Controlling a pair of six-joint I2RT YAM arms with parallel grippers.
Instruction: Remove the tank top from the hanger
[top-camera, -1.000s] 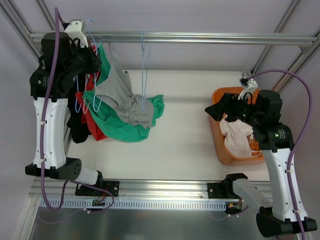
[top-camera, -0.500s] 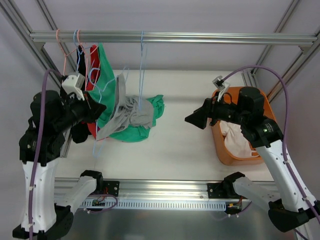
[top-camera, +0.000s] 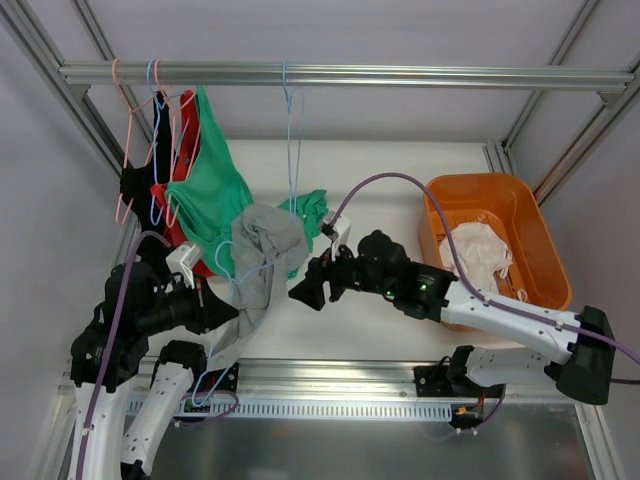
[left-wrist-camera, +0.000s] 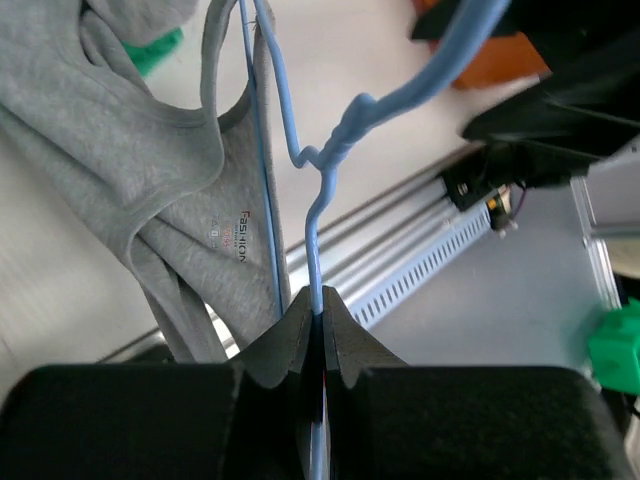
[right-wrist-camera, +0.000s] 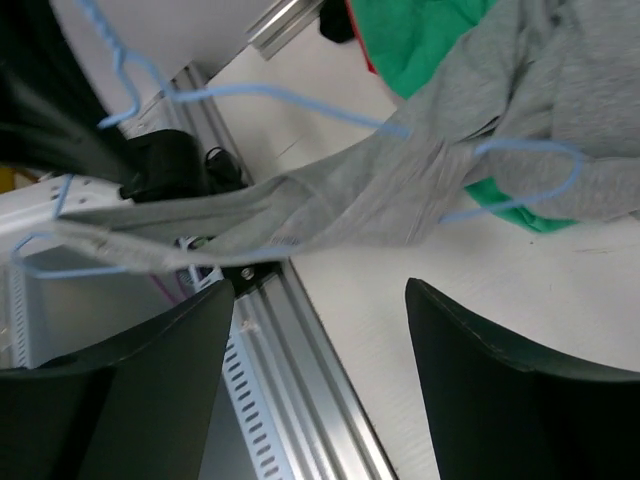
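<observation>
Over the near edge of the table (top-camera: 400, 170), the left hand (left-wrist-camera: 318, 312) pinches the blue hanger (left-wrist-camera: 430, 68), with the grey tank top (top-camera: 262, 248) draped on it. Spread wide, the right hand (top-camera: 303, 293) hovers just beside the cloth. Next, I reckon, it must grip the fabric and pull it free.

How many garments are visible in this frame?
5: black garment, red garment and green garment hanging at left, grey tank top on the light-blue wire hanger, pale garment in the orange plastic bin. More may be hidden.
</observation>
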